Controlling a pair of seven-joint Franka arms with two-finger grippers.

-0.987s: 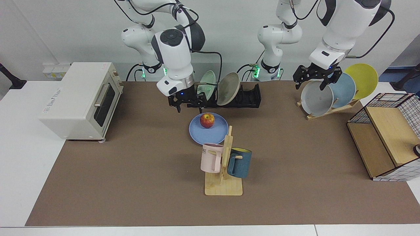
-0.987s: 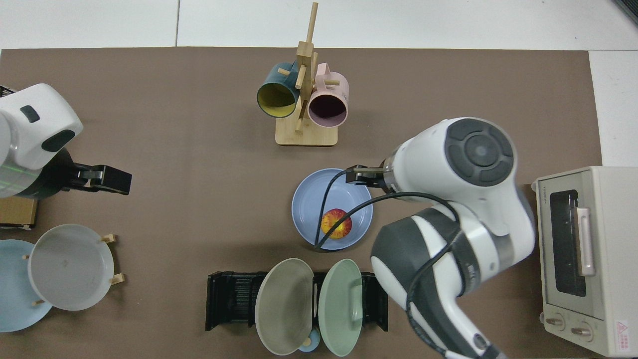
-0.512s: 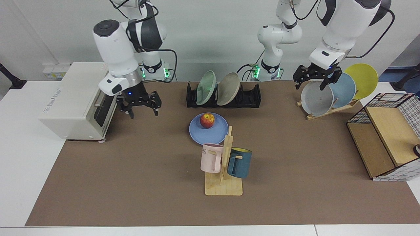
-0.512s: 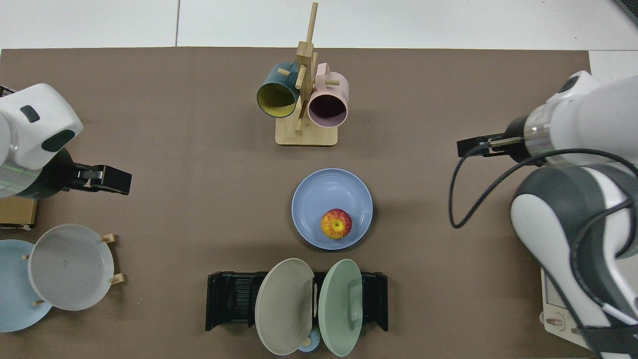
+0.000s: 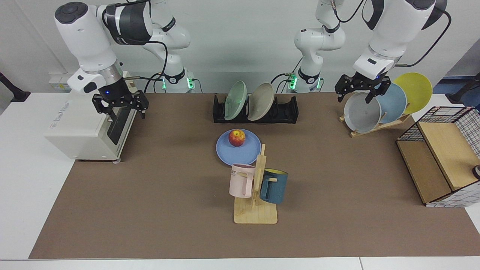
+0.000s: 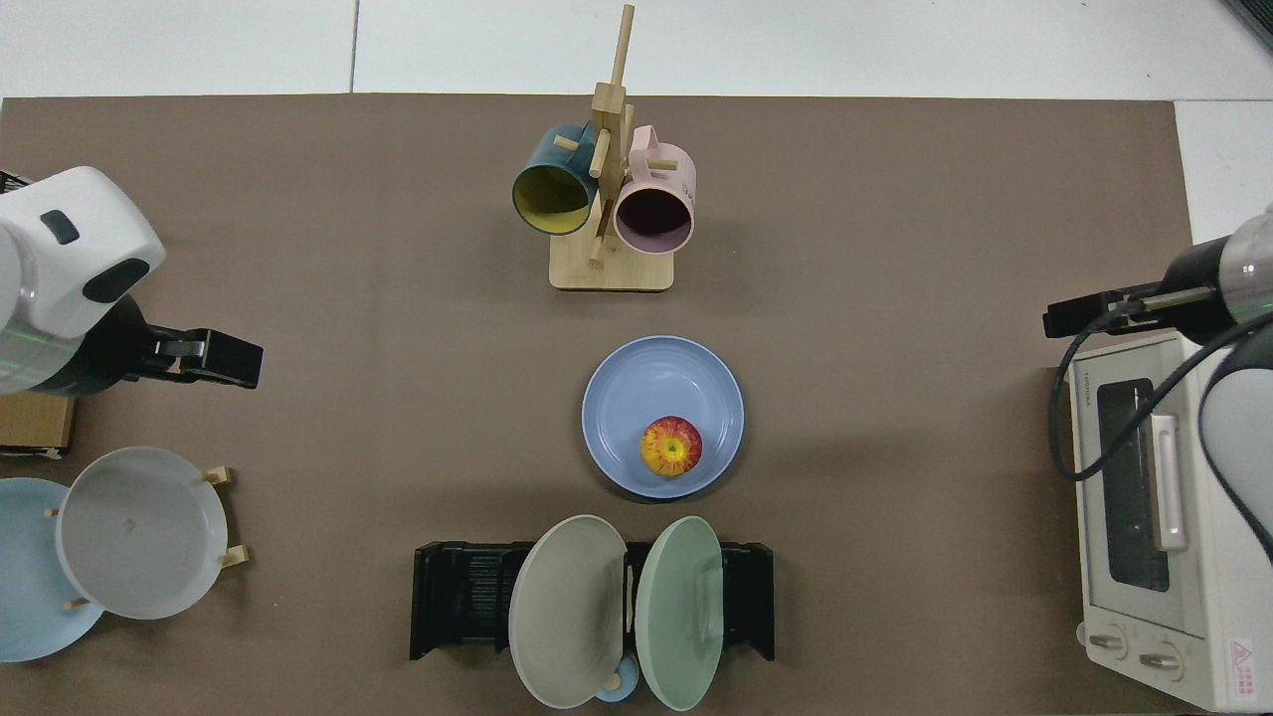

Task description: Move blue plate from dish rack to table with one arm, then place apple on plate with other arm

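On the table [image 5: 337, 180] we saw the blue plate [image 5: 240, 154] lying flat, hard and breakable, best held by its rim. The apple [image 5: 237, 137] sat on it, smooth and round. Right gripper [image 5: 120, 107] and left gripper [image 5: 360, 89] hung spread, empty.

Both Franka arms wore glossy white shells with dark grey joint sections and round grey end caps. Black cables looped along them. Green lights glowed at each base. The right hand [image 5: 120, 106] and left hand [image 5: 360, 90] were black.
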